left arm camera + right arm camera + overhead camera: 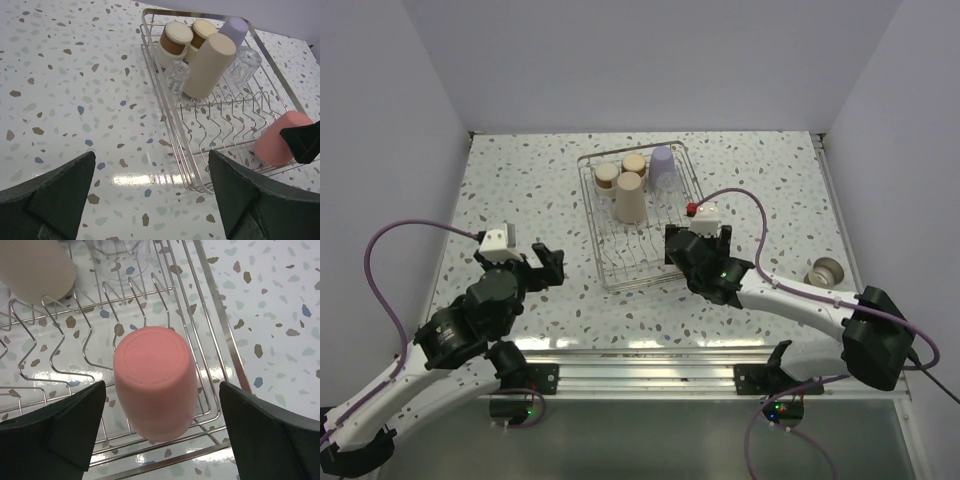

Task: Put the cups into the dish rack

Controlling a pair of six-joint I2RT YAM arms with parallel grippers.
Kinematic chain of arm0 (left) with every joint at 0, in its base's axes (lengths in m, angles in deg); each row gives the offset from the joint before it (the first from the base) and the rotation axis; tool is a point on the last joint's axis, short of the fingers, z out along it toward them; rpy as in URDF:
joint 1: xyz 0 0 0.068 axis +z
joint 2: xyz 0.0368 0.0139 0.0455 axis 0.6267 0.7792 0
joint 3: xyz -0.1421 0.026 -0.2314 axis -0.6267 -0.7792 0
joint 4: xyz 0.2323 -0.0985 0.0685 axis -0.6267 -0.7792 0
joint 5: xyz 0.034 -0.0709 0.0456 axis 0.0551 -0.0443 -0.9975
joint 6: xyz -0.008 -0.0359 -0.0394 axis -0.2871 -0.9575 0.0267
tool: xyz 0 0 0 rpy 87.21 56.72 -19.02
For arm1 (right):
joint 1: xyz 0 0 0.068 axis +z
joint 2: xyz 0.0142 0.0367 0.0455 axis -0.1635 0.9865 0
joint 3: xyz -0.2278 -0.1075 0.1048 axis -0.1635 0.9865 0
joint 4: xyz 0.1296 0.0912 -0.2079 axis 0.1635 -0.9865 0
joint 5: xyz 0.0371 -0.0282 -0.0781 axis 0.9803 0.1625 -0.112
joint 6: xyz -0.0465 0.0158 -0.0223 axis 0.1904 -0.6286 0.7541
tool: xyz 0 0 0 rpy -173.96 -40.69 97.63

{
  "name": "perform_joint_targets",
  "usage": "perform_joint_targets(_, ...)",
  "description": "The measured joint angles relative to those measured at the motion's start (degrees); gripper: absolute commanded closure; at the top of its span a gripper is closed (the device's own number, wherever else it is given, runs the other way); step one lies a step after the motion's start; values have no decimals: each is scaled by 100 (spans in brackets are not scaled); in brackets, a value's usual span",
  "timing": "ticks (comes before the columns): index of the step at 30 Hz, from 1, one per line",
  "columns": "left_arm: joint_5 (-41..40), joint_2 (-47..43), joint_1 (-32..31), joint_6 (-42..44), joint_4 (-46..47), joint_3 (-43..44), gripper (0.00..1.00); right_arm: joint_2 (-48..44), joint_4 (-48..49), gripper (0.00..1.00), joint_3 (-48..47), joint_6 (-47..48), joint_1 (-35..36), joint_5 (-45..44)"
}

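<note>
While left tool [152,200] and right tool [160,427] gape empty, smooth salmon-pink cup [152,370] sits base-up on wire rack [228,335].

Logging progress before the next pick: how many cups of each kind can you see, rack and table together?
Tan-based steel cups: 3, one outside the dish rack
Clear glass cups: 2
Lavender cup: 1
Beige tumbler: 1
Salmon-pink cup: 1
Total: 8

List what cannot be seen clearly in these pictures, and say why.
Top view: right pincer hides the pink cup.
Top view: clear glasses too faint against the dish rack wires.
Right wrist view: beige tumbler cut off by the top-left corner.
Top view: lone cup at right too small to judge its pose.
</note>
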Motion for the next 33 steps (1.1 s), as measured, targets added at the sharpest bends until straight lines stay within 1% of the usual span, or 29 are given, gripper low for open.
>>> perform_joint_targets(4,90,107,2,39,111,31,4,-413,-310,2,-103,116,7,-205)
perform_joint_targets(7,321,481,0,166,330,166,5,-726,-667,2,-341,162,-20,-586)
perform_joint_targets(9,527,815,2,267,546,267,5,-879,-966,2,-531,140,-236,-693)
perform_joint_targets(10,645,988,0,313,667,313,5,-942,-1139,2,-619,116,-501,-564)
perform_joint_targets(11,721,1082,0,332,752,332,5,-962,-1187,2,-632,103,-909,-525)
perform_joint_targets(13,916,1316,2,428,911,356,4,-994,-1381,2,-645,101,-1985,-129)
perform_joint_targets(16,1204,1543,0,555,1040,356,5,-981,-1845,2,-675,118,-3123,76)
perform_joint_targets(19,1491,1615,2,590,1126,356,4,-909,-2297,2,-898,186,-3648,221)
perform_joint_targets(23,1860,1635,0,608,1207,354,5,-802,-2500,2,-1082,254,-4424,573)
perform_joint_targets(26,2052,1648,0,605,1200,354,5,-678,-2583,2,-1045,321,-4975,763)
perform_joint_targets(33,2321,1515,0,577,1167,356,6,-216,-2568,2,-758,444,-5886,1349)
